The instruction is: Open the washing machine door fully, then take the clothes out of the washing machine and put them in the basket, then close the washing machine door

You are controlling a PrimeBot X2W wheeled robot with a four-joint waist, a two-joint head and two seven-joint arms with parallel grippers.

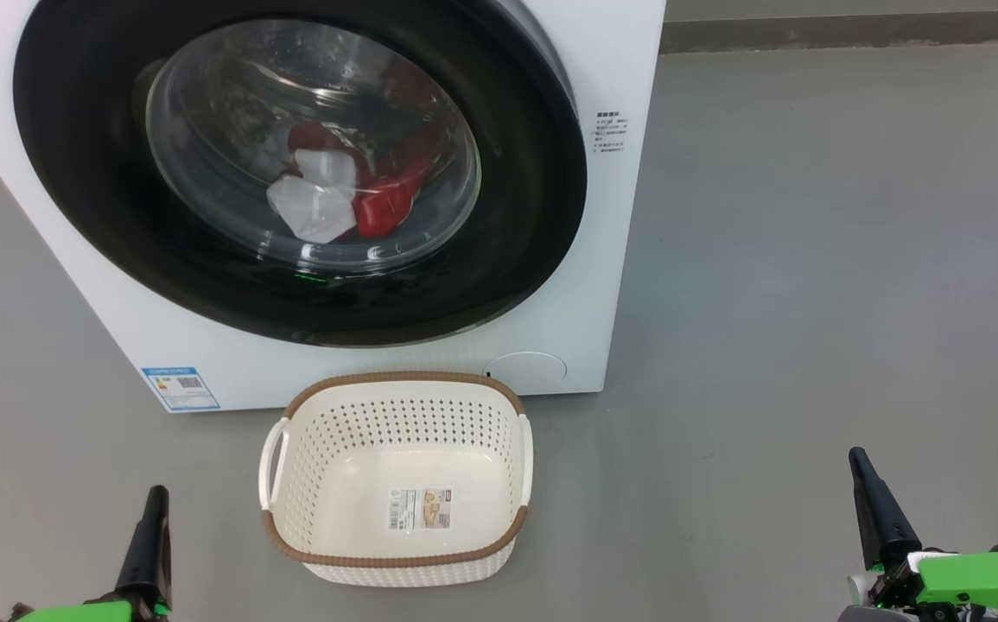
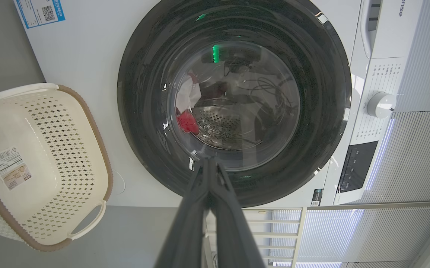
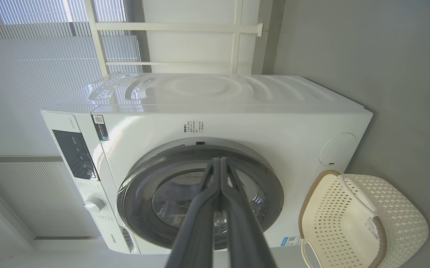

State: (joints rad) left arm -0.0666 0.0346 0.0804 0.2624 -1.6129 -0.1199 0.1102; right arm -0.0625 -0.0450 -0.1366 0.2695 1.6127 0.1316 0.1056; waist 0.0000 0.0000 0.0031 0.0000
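Observation:
The white washing machine (image 1: 378,363) (image 2: 88,56) (image 3: 237,111) stands on the floor ahead of me. Its round black-rimmed door (image 1: 84,173) (image 2: 144,111) (image 3: 267,186) lies against the front. Red and white clothes (image 1: 334,194) (image 2: 187,108) show through the glass. The cream basket (image 1: 399,479) (image 2: 36,163) (image 3: 352,219) with a brown rim sits on the floor just before the machine, holding just a paper label. My left gripper (image 1: 155,494) (image 2: 209,160) is shut at the lower left, short of the basket. My right gripper (image 1: 857,456) (image 3: 220,160) is shut at the lower right, holding nothing.
Grey floor (image 1: 810,259) spreads wide to the right of the machine. The control panel and knob (image 2: 380,104) are on the machine's front. A wall and a ribbed window blind (image 3: 51,44) stand behind the machine.

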